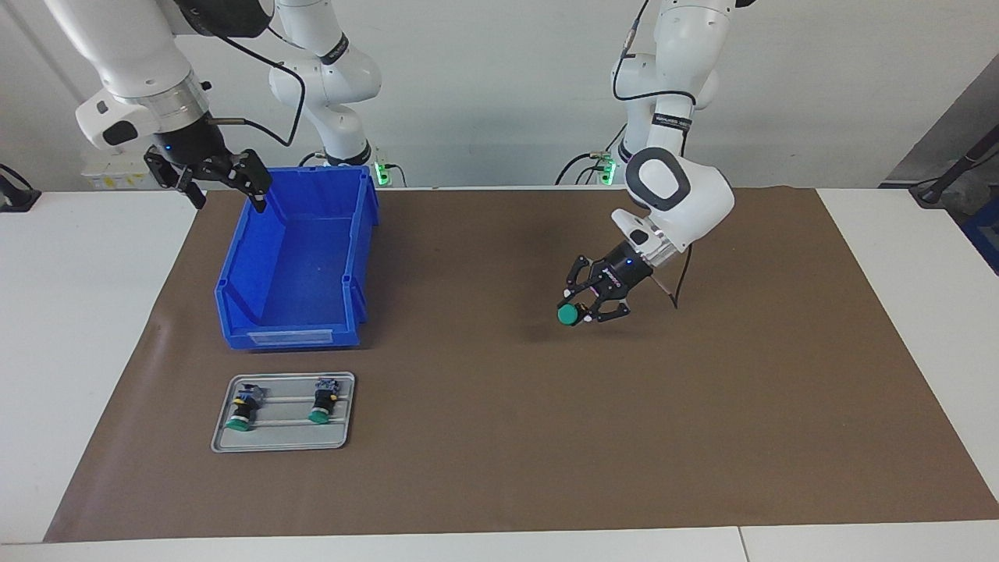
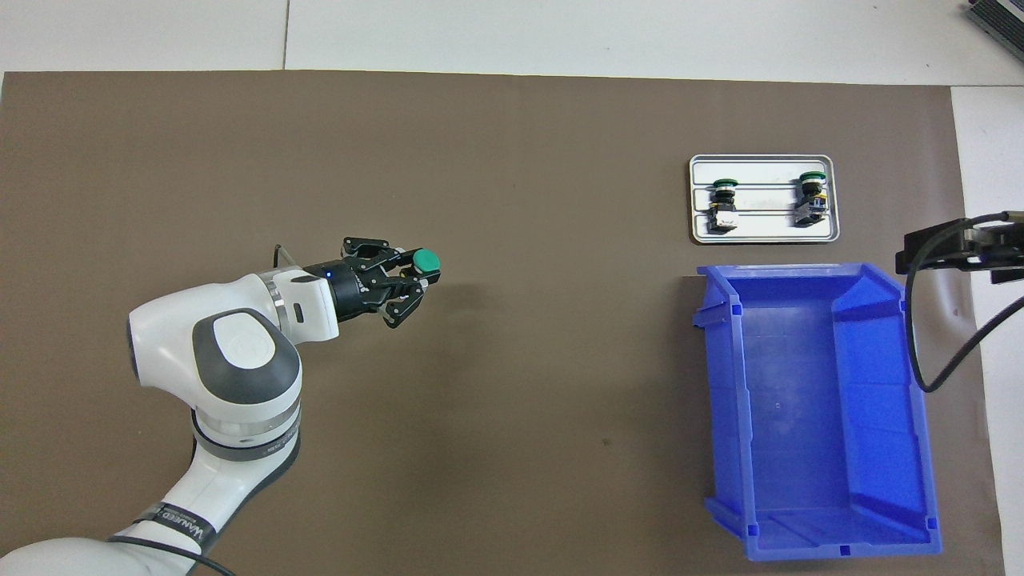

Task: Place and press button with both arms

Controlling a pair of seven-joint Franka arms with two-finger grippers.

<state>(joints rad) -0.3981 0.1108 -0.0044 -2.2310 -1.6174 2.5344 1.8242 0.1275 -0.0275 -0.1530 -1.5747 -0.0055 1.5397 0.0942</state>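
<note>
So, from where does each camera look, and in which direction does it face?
Facing view: high across the table, facing the robots; both arms show, the left gripper holding a button over the brown mat, the right gripper waiting over the blue bin.
Overhead view: high above the robots' end, looking steeply down; the left arm shows, the right gripper only partly.
Both share the button, bin and tray.

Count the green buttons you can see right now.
3. One button is held in the left hand above the brown mat; two lie side by side on the metal tray.
</note>
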